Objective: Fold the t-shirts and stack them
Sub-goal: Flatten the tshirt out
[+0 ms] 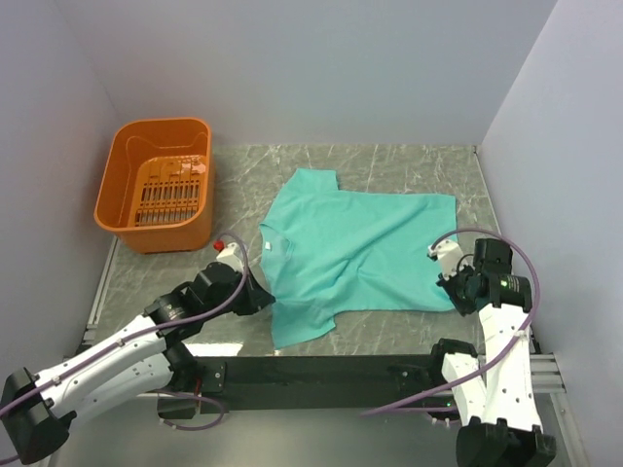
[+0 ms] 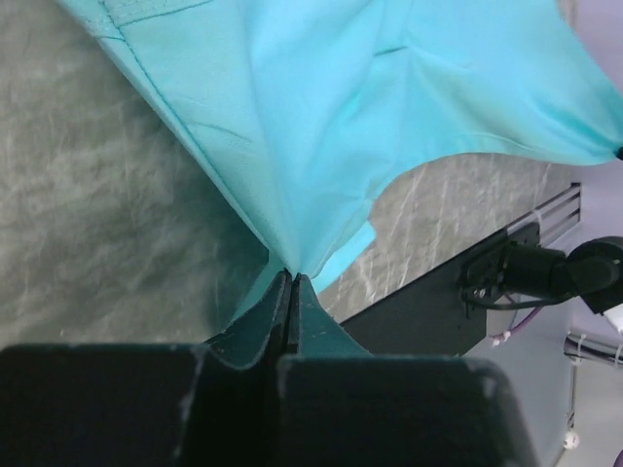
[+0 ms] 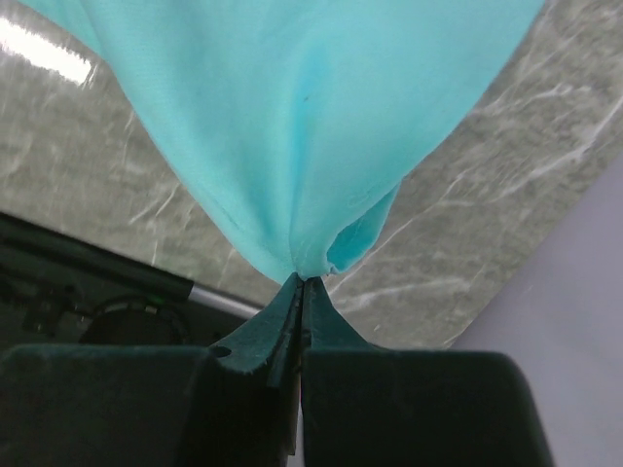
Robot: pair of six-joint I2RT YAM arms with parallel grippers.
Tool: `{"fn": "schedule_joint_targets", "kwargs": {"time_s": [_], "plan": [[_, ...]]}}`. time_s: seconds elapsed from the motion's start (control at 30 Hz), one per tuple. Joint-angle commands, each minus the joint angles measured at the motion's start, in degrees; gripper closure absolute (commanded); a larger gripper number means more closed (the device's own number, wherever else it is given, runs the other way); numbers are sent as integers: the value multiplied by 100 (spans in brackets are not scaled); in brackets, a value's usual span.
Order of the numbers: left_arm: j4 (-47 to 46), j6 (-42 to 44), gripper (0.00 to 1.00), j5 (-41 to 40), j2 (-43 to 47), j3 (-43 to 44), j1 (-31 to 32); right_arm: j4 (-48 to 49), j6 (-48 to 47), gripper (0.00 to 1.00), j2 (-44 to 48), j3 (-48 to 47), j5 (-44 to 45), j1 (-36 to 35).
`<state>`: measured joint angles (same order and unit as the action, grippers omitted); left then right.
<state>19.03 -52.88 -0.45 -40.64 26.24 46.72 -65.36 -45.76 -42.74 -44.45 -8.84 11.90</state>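
Two pinches hold your teal t-shirt (image 1: pixel 360 243), spread mid-tabletop (image 1: pixel 409 329): left claw (image 1: pixel 267 296) clamped on left edge by near sleeve, right claw (image 1: pixel 450 284) clamped on near right corner (fabric tented at both). Orange basket (image 1: pixel 117 209) far left.

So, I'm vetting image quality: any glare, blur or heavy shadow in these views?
Top external: bright glare patch on the table's front edge at left, t-shirt sharp. Left wrist: left pincer dark and soft up close. Right wrist: bright glare streak on the table at upper left, right pincer likewise dark.
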Motion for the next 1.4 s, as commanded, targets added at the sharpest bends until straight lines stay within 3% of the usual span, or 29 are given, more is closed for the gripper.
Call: {"fn": "schedule_joint_targets", "kwargs": {"time_s": [0.0, 0.17, 0.37, 0.4, 0.47, 0.5, 0.6, 0.73, 0.83, 0.9, 0.93, 1.0, 1.23, 1.37], "plan": [[355, -169, 100, 151, 57, -49, 30, -705, -407, 100, 213, -108, 110, 40], [899, -240, 100, -129, 337, 285, 30, -916, -487, 100, 275, -2, 278, 40], [1244, -249, 99, -114, 548, 478, 22, -1268, -540, 75, 407, -292, 260, 32], [1340, -249, 80, -122, 592, 540, 30, -1338, -522, 64, 407, -484, 251, 40], [1480, -214, 51, -148, 706, 784, 22, -1426, -478, 49, 363, -923, 190, 32], [1603, -161, 36, -183, 750, 899, 30, -1479, -461, 35, 302, -1082, 59, 40], [1780, 49, 26, -534, 786, 1357, 21, -1331, -320, 20, 66, -1540, -240, 40], [1404, 724, 17, -992, 225, 1901, 13, -182, 406, 17, -593, -1348, -1056, 32], [359, 1409, 9, -1055, -697, 2261, -275, 1128, 1144, 17, -1384, -1154, -1391, 32], [-432, 1692, 10, -573, -1645, 2534, -749, 2074, 1524, 18, -1945, -1189, -1664, 40], [-757, 1885, 11, 108, -1971, 2814, -1309, 2367, 1848, 18, -2131, -1207, -1717, 40], [-1391, 2079, 12, 447, -2928, 3157, -1665, 3165, 2114, 18, -2657, -1321, -1770, 32], [-806, 2862, 14, 1091, -6092, 6133, -2474, 4154, 3150, 20, -4381, -2137, -1209, 93], [-514, 3020, 18, 1319, -7691, 7314, -2685, 4312, 3555, 24, -5155, -2708, -866, 163]]}}
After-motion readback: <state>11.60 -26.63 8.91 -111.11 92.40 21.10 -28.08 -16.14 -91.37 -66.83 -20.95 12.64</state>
